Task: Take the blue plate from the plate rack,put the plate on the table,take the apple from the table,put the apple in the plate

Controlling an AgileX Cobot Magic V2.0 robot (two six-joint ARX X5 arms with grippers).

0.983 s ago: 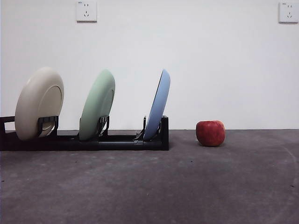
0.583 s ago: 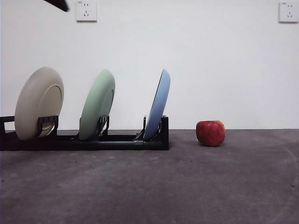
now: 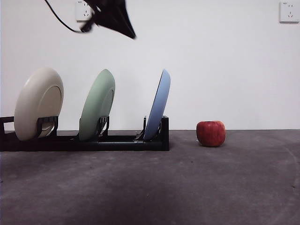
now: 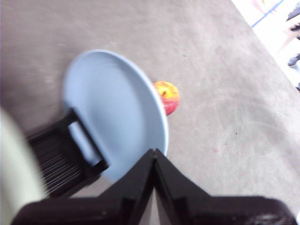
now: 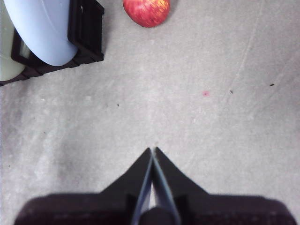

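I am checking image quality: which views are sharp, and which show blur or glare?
Front view: sharp on the blue plate and apple. Left wrist view: motion-blurred, overexposed at one corner, left gripper shut. Right wrist view: fairly sharp, evenly lit, right gripper shut.

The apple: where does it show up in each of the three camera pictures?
Front view: the apple sits on the table right of the plate rack.
Left wrist view: the apple peeks out from behind the blue plate.
Right wrist view: the apple is at the top edge.
Shared landmark: the blue plate, nearest the apple in every view.
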